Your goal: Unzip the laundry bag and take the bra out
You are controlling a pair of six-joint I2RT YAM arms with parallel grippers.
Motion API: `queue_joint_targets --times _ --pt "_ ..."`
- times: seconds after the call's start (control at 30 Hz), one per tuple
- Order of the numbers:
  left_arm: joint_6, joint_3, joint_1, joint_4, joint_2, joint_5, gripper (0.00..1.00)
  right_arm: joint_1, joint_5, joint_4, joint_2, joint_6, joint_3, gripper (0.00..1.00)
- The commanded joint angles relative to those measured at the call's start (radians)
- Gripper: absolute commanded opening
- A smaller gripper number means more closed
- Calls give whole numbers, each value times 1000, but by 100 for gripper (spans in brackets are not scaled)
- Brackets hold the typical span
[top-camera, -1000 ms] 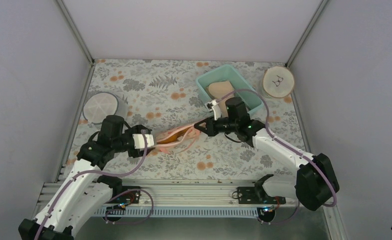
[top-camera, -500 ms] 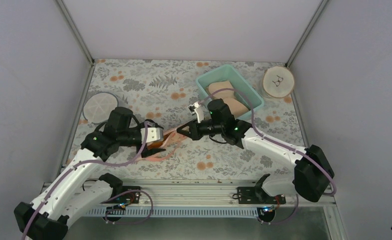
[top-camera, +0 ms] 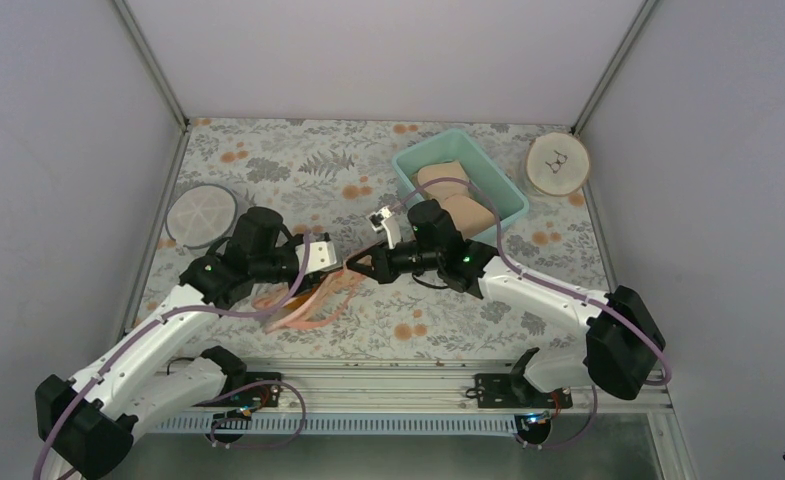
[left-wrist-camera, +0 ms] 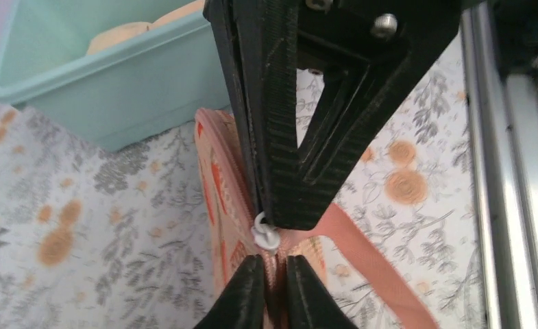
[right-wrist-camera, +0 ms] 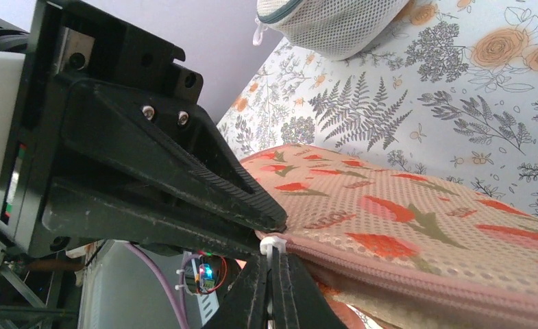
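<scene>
Both jaws clamp the zippered rim of the laundry bag [right-wrist-camera: 403, 226], tips nearly meeting.

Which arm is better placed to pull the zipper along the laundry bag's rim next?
Right, probably: right gripper is shut on the white zipper pull; left gripper only pinches the laundry bag rim beside it.

Teal plastic bin [top-camera: 430, 143] w/ pale beige bra [top-camera: 448, 185] back-right; round white spoked drum [top-camera: 200, 213] left; round wood disc [top-camera: 557, 164] far-right corner; floral cloth [top-camera: 298, 170] underneath.
</scene>
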Motion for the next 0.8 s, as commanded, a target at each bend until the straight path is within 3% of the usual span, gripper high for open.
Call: queue_joint_targets --times 0.0,0.27,0.57,0.77 --pt "-6 0 -3 40 0 -15 4 8 -6 55 -27 -2 11 3" --pt "91 -20 -3 -7 -30 -65 2 -16 38 2 -63 -35 -9 3" --pt "285 -52 -3 -85 -85 -152 2 -167 29 -55 -103 -97 -116 4" --pt "310 -62 2 -127 -105 -190 2 -250 -40 -90 -104 -156 -159 4"
